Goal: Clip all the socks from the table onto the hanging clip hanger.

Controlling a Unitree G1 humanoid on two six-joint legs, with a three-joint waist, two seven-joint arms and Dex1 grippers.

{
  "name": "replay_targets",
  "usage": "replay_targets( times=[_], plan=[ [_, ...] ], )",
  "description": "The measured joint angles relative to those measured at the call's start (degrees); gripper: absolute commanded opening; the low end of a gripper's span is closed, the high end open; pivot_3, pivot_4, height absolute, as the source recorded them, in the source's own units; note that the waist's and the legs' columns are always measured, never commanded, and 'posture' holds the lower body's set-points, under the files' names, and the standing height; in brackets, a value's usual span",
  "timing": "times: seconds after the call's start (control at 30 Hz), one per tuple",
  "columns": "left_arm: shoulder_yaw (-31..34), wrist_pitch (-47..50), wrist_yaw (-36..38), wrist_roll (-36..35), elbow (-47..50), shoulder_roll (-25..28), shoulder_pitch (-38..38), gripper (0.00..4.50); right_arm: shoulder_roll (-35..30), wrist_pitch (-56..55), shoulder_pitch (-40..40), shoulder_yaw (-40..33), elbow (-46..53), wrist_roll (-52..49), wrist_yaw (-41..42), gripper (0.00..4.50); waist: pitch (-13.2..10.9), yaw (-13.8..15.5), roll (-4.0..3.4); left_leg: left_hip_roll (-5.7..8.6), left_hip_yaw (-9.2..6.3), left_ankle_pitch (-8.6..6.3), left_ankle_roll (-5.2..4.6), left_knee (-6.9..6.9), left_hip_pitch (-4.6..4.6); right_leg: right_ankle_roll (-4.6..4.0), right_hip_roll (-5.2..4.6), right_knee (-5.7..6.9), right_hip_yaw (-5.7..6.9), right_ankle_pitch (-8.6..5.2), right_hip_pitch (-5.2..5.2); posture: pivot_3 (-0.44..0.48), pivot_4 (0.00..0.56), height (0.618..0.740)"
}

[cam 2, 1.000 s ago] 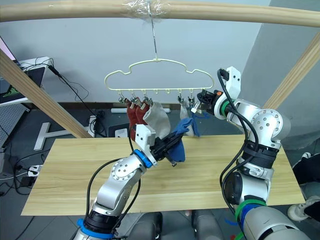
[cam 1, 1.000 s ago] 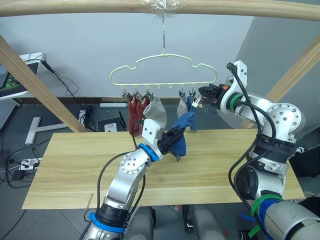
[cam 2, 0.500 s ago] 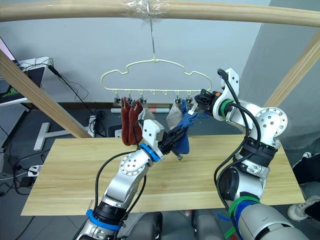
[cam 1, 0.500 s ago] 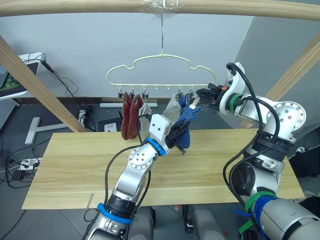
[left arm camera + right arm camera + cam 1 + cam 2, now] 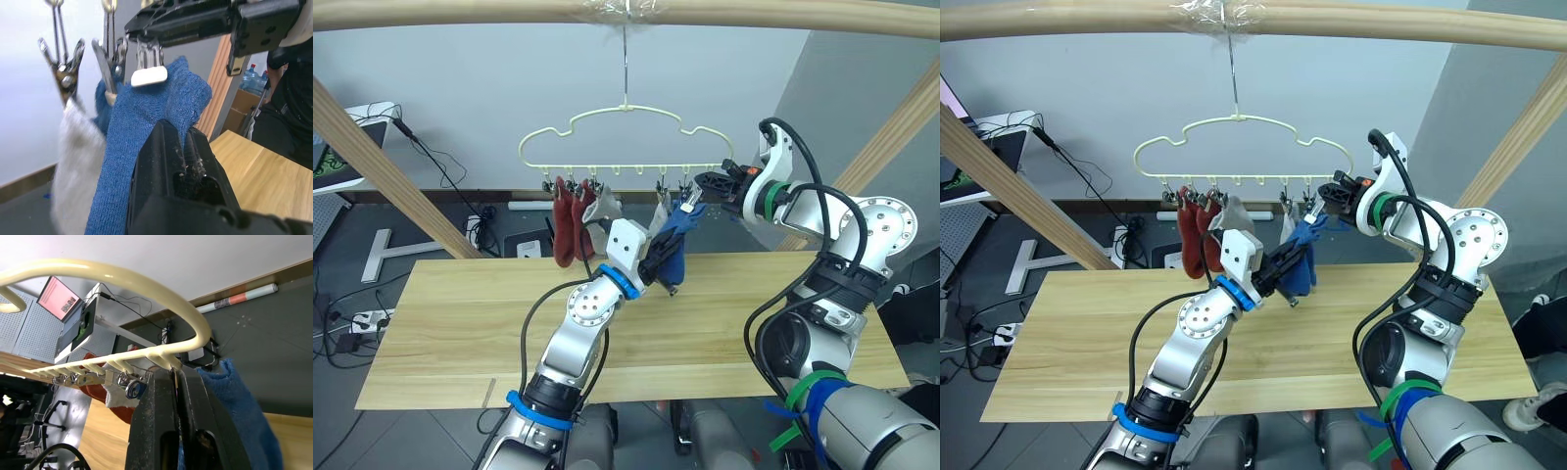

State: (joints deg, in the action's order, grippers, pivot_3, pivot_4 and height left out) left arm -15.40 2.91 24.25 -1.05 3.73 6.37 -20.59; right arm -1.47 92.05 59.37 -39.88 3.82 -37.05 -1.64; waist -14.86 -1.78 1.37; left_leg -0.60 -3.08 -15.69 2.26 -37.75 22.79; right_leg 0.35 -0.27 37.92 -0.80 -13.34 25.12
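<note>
Five short knit socks [image 5: 570,217] seem already clipped on the pale yellow-green wire clip hanger [image 5: 625,137]. The left end effector [image 5: 668,257], clamped on the last blue sock [image 5: 674,245], lifts it to the rightmost clip, pinched by the right end effector [image 5: 702,182]. The light wooden tabletop [image 5: 460,313] holds no socks.

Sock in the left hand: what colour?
Blue sock, held by the left hand; clearest in the left wrist view.

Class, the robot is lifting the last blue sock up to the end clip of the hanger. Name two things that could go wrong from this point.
1. The clip hanger hangs from one hook, so a push may swing it and the end clip miss the blue sock.
2. The left gripper pinches the sock near its middle; the right gripper may release the clip on too little fabric.
</note>
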Motion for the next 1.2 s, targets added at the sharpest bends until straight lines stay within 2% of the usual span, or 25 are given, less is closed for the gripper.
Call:
replay_targets(
  times=[0.33,0.4,0.47,0.6,0.77,0.97,1.2],
  plan=[
    [0.01,0.01,0.03,-0.13,-0.01,-0.59,-0.48,0.00,-0.16,-0.85,0.00,-1.55,-0.51,0.00,0.55,4.40,0.00,-0.09,-0.01,-0.05,0.02,0.00,-0.01,-0.11,0.11,0.00,0.01,0.08,-0.02,0.01,0.14,-0.040,0.255,0.740],
    [0.00,0.26,0.16,-0.56,-0.01,-1.16,-0.50,0.00,-0.61,-1.78,-0.07,-1.41,-0.51,-0.13,1.35,4.45,0.00,-0.09,-0.01,-0.04,0.02,0.00,-0.01,-0.11,0.12,0.00,0.04,0.07,-0.02,0.01,0.14,-0.049,0.255,0.740],
    [0.00,0.59,0.45,-1.51,-0.06,-2.06,-0.61,0.00,-3.34,-5.19,-1.69,2.53,0.02,-0.09,4.01,4.45,-0.01,-0.04,-0.01,0.00,0.01,0.00,-0.01,-0.12,0.13,0.00,0.07,0.04,-0.01,0.00,0.14,-0.049,0.255,0.740],
    [0.04,1.81,1.30,-3.50,-0.81,-3.89,-1.86,0.98,-7.48,-13.97,-6.41,9.28,1.63,0.65,8.10,4.50,-0.01,-0.11,0.00,0.03,0.06,-0.01,-0.01,-0.15,0.14,0.02,0.10,0.04,-0.05,0.01,0.12,-0.049,0.255,0.740],
    [0.30,5.15,1.52,-6.22,-1.53,-6.01,-2.73,2.55,-10.33,-20.84,-10.35,13.80,2.06,1.74,10.77,4.50,-0.01,-0.34,-0.01,-0.02,0.05,0.00,-0.01,-0.16,0.10,0.03,0.14,0.09,-0.06,0.01,0.13,-0.057,0.256,0.740],
    [3.87,10.95,2.32,-11.86,-2.41,-7.29,-3.92,4.47,-15.32,-28.06,-17.88,20.72,3.98,3.26,15.44,4.50,-0.01,-0.71,-0.01,-0.02,0.10,0.00,-0.01,-0.17,0.10,0.05,0.22,0.08,-0.10,0.00,0.13,-0.059,0.254,0.740],
    [5.48,12.78,3.29,-12.58,-1.43,-2.29,-2.10,4.49,-20.75,-33.94,-21.45,25.76,5.75,4.88,20.13,4.50,-0.01,-1.11,-0.01,-0.02,0.07,0.00,-0.01,-0.17,0.08,0.07,0.23,0.08,-0.09,-0.02,0.13,-0.045,0.251,0.740]
  ],
)
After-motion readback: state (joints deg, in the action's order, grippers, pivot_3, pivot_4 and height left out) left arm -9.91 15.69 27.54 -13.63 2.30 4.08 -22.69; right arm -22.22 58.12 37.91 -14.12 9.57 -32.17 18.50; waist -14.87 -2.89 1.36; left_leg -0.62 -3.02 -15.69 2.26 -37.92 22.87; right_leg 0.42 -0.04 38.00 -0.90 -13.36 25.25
